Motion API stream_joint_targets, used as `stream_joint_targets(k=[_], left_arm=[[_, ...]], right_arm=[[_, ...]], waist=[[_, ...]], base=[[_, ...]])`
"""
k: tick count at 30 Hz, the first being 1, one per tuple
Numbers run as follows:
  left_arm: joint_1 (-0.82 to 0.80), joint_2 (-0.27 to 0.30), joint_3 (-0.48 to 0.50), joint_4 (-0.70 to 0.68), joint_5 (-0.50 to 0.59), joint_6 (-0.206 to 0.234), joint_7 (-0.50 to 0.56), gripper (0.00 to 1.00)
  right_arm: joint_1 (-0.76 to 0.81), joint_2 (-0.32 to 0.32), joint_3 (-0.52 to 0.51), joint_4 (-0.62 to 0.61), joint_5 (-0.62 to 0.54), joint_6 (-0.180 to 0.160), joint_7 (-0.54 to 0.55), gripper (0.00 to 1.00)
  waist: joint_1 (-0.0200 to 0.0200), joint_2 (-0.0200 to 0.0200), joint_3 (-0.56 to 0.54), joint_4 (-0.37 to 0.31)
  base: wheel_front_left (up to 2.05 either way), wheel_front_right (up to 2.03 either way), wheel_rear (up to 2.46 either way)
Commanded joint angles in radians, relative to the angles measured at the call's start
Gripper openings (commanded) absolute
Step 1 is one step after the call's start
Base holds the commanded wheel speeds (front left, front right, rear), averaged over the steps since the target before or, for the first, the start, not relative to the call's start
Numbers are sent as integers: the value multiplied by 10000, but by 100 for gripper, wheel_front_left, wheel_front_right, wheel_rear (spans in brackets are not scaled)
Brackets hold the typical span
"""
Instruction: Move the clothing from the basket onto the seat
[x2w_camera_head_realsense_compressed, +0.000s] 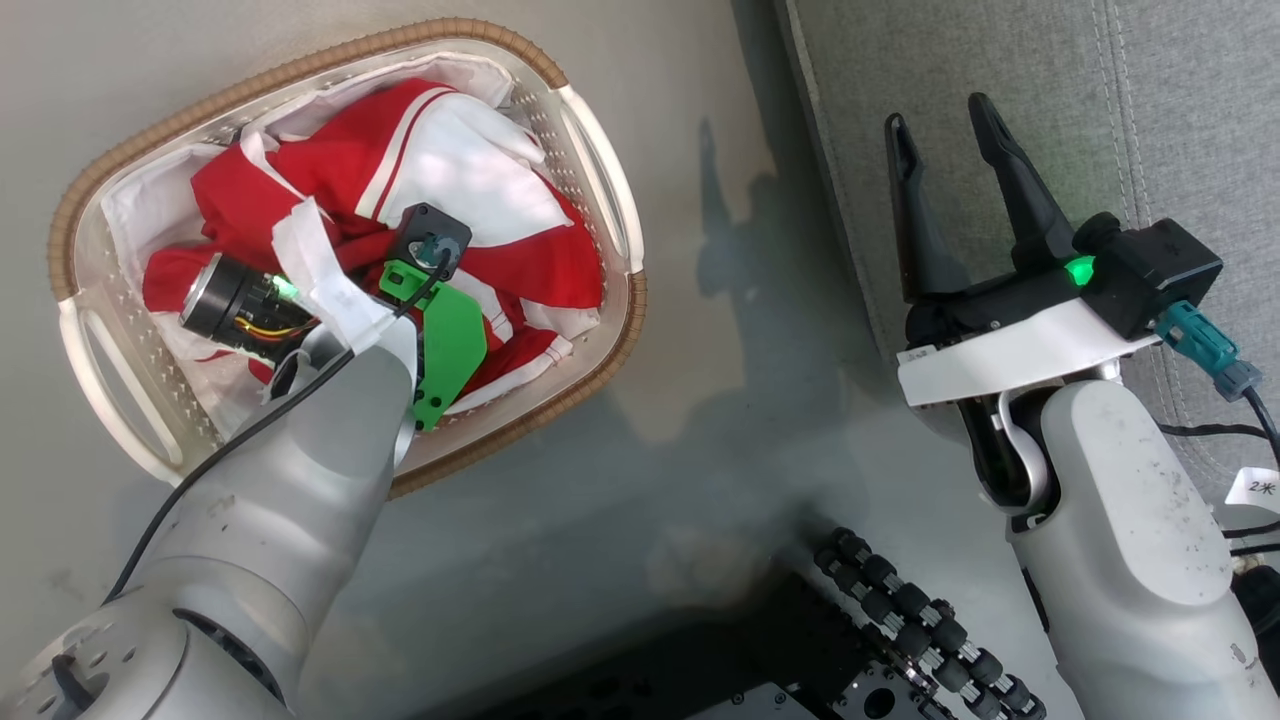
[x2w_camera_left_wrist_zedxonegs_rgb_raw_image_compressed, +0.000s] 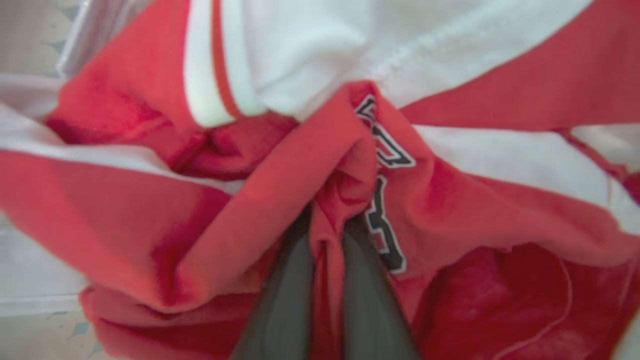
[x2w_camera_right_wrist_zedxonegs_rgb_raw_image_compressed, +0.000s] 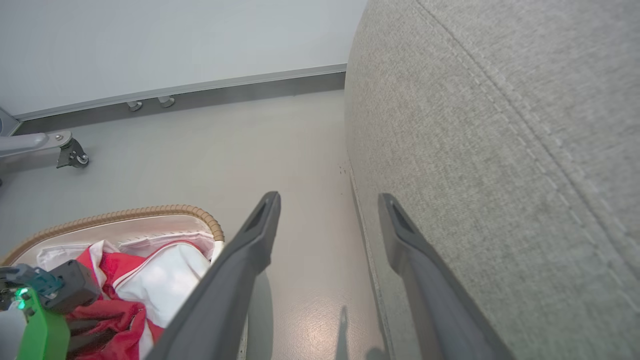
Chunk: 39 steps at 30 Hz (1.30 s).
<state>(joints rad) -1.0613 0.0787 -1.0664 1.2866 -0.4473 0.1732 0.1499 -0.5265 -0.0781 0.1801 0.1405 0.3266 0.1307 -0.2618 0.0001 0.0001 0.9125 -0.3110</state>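
Two tools are at work. Inside the oval cream-white perforated plastic basket (x2w_camera_head_realsense_compressed: 300, 65) with a brown woven rim, the left tool (x2w_camera_left_wrist_zedxonegs_rgb_raw_image_compressed: 327, 225) has its dark fingers clamped together on a fold of the red and white jersey clothing (x2w_camera_head_realsense_compressed: 540, 255), which lies crumpled in that basket. Right of the basket, well apart from it across the grey floor (x2w_camera_head_realsense_compressed: 700, 400), the right tool (x2w_camera_head_realsense_compressed: 938, 112) holds its fingers apart with nothing between them, near the edge of the large light grey fabric seat (x2w_camera_head_realsense_compressed: 1180, 100).
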Motion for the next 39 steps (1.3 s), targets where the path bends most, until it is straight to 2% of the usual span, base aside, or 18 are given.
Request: stream_joint_targets(k=[1,8,19,23,28,34,39], left_arm=[[131,107,24,26,-132,-40,-188,0],[597,-53,151,-23,-359,-212,-1237,0],[1660,-258,265,-297,-944,-934,-3070,0],[2160,-282,673,-582,-1505,-1082,-3730,0],[2811,-272,848,-1106,-1867,-1304,-4094,0],[3589,-135,1662,-2327,-1840,-1069,-4147,0],[4657,183,2928,-4248,-1288,-890,-4143,0]], right_arm=[[-102,1,16,71,96,1,-47,100],[175,33,-112,324,77,1,-47,100],[1093,-329,-32,753,-385,1,-47,100],[1410,-388,29,944,-448,1,-47,100],[1847,-423,91,1126,-591,1,-47,100],[2353,-419,197,1323,-758,-1,-47,100],[2868,-355,297,1549,-840,1,-47,100]], waist=[[-1,-1,-135,11],[-1,-1,-1000,158],[-1,-1,-3106,973],[-1,-1,-3925,1250],[-1,-1,-4851,1612],[-1,-1,-5822,1982],[-1,-1,-6715,2307]], base=[[0,0,0],[0,0,0],[0,0,0],[0,0,0],[0,0,0],[0,0,0],[0,0,0]])
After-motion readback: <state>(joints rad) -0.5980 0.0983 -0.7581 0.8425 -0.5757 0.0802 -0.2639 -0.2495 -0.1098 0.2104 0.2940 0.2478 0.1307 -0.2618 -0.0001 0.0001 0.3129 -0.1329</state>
